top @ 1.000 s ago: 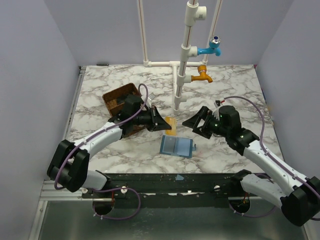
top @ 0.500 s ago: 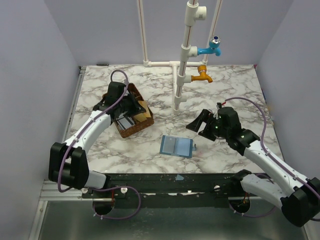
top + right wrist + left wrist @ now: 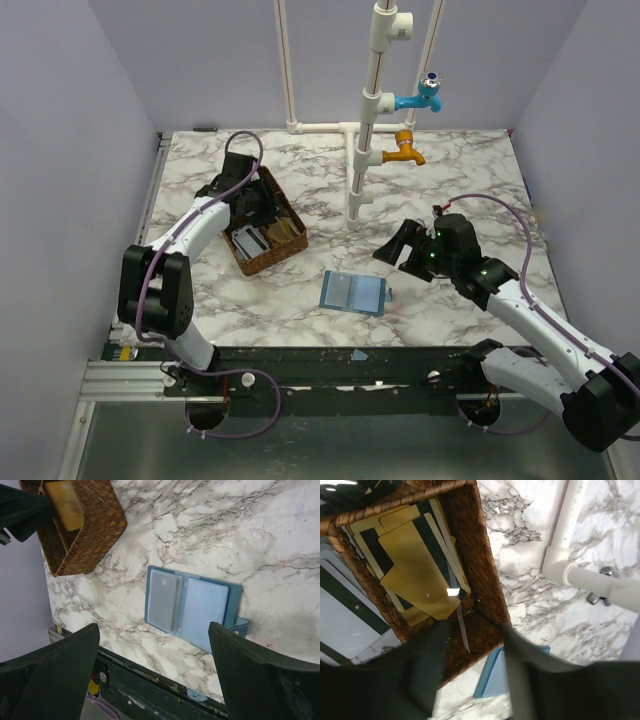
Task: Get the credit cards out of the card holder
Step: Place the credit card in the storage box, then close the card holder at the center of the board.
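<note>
**Fig. – top, L-wrist and R-wrist views.** The card holder (image 3: 353,293) lies open and flat on the marbled desk (image 3: 470,180), near the front edge, betw. the two arms. One grey card (image 3: 164,599) sits in the pocket on the basket side; the other pocket shows pale. More credit cards (image 3: 415,565) lie in the brown woven basket (image 3: 266,262), well apart from the holder: gold ones w/ dark stripes in one compartment, grey-white ones (image 3: 345,620) in the next. Card faces are too blurred to read.

The L gripper (image 3: 257,205) hangs over the basket, its fingers (image 3: 427,670) partly apart and gripping nothing. The R gripper (image 3: 398,245) hovers near the holder, its fingers (image 3: 50,675) spread wide, empty. A white pipe stand (image 3: 368,120) w/ blue tap (image 3: 425,97) and orange tap (image 3: 403,152) stands at the rear.
</note>
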Action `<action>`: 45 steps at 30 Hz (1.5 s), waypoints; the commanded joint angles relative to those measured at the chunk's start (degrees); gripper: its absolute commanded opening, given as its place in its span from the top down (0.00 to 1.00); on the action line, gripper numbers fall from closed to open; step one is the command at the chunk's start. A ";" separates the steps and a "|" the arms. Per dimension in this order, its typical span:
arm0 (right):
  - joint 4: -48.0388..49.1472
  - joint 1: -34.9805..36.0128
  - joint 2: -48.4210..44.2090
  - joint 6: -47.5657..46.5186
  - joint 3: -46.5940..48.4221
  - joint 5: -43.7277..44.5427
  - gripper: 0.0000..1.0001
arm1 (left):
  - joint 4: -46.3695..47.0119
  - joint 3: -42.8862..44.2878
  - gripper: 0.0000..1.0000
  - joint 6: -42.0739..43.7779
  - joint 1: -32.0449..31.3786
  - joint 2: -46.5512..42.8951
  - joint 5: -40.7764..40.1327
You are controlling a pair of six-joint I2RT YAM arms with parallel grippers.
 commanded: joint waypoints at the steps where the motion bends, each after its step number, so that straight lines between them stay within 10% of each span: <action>1: -1.63 -0.17 -0.47 -0.95 0.79 1.66 0.07 | -0.90 2.03 0.37 2.40 0.49 0.07 -0.92; 9: -1.51 -0.17 0.62 -1.45 0.92 2.14 0.07 | -1.88 2.41 0.16 4.23 0.48 -3.80 -0.15; 23: -4.51 -0.17 1.39 -1.28 -0.69 5.85 0.07 | -3.12 -3.23 0.15 6.88 -2.22 -14.85 0.64; 45: -7.74 3.48 -0.02 2.62 -6.45 11.26 0.08 | -3.88 -13.73 0.19 7.51 -24.36 -15.91 -5.18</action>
